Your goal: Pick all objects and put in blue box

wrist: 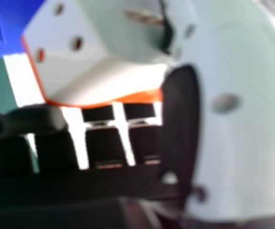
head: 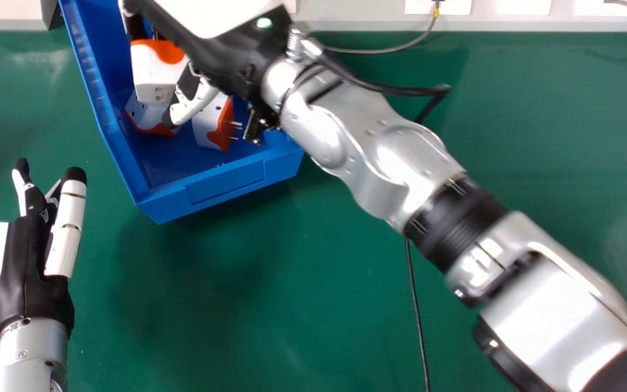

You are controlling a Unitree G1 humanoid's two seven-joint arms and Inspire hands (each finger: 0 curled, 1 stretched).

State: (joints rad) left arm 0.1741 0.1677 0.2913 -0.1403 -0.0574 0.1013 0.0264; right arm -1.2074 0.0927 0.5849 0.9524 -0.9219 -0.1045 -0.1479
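Right hand [head: 196,104] pinches a white-and-orange adapter [head: 153,71] over blue box [head: 226,185], head view eleven o'clock; second adapter [head: 147,117] and third adapter [head: 210,124], prongs toward three o'clock, already inside; release remains, probably late stage; held one blocky, socket-holed; left hand [head: 30,261] idle, eight o'clock.

Lab or workshop: green worktop [head: 302,283], grey cable [head: 379,52], robot arm [head: 411,163].

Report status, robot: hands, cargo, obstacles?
Right hand gripping white-and-orange plastic plug adapter over blue plastic box. Left hand open, beside box. Two similar adapters lying inside.
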